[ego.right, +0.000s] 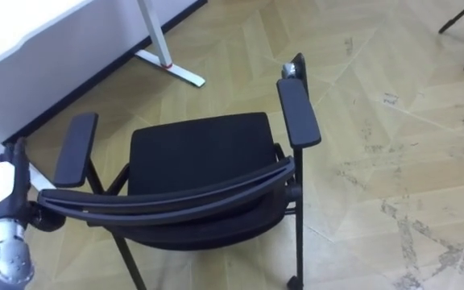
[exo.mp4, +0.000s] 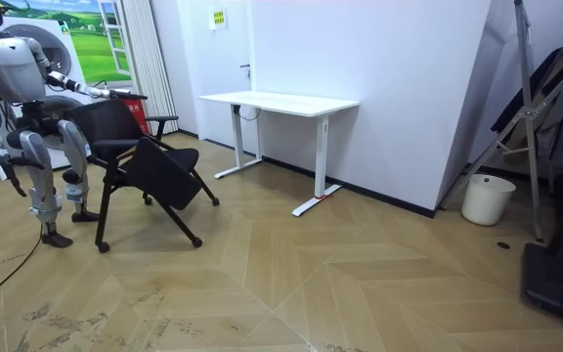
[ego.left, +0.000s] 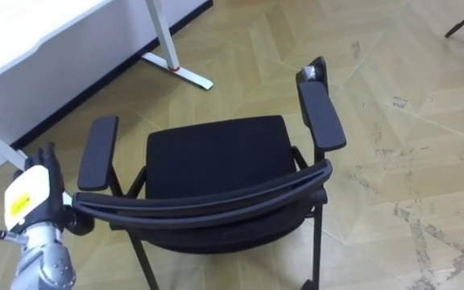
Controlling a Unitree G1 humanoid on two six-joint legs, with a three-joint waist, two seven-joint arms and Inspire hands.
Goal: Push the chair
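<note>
The left hand (ego.left: 35, 193) is at the backrest end of the chair (ego.left: 216, 157), its grip I cannot tell, so pushing seems begun; next needs steady forward pressure toward the desk (ego.left: 31, 32) ahead.

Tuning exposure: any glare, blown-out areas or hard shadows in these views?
Left eye view: the white desk top is blown out, with no surface detail; the chair seat reads flat black; the floor is evenly lit, no hard shadows. Room view: even light, no glare on the wall.
</note>
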